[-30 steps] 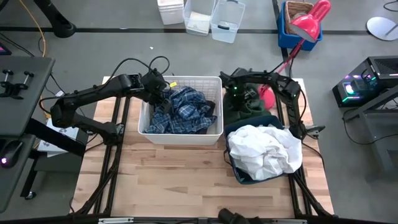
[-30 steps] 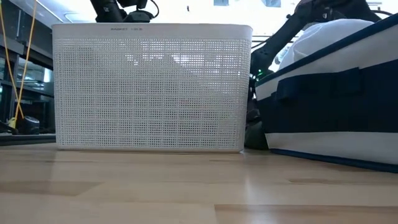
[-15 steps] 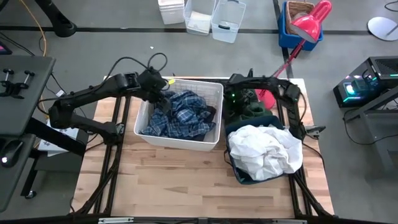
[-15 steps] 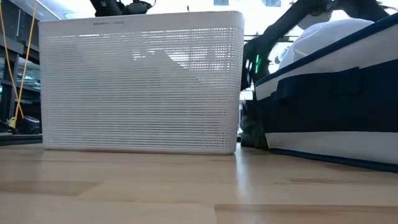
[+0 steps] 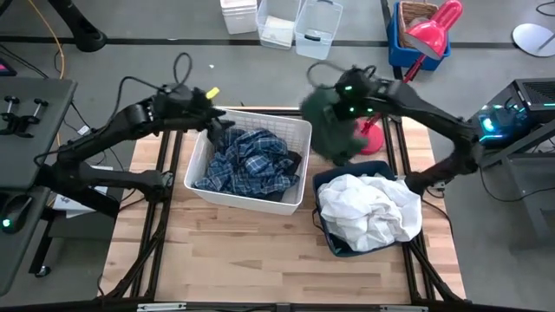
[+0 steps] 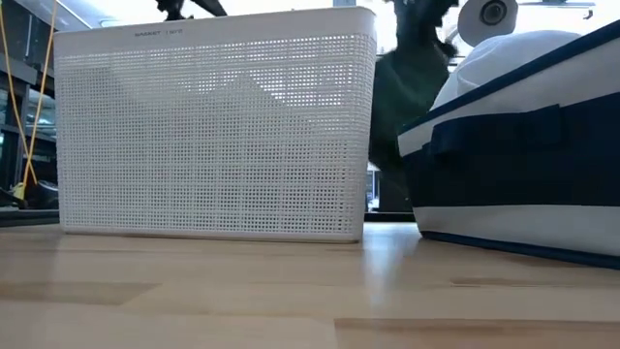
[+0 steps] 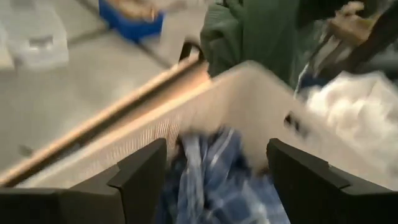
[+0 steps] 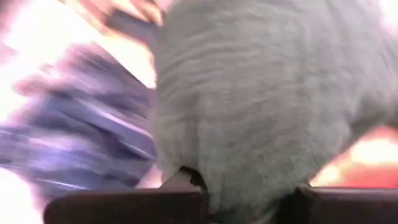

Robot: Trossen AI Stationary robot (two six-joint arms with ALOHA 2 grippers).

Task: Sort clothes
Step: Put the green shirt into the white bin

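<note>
Right tool (image 5: 340, 108) lifted dark green garment (image 5: 329, 132) clear of the table.

Motion blur smears the green garment (image 8: 261, 106) across the right wrist view, though the right end effector's grip still shows, while the low view's top edge cuts it off and the basket (image 6: 213, 136) screens the plaid shirt (image 5: 247, 160).
</note>
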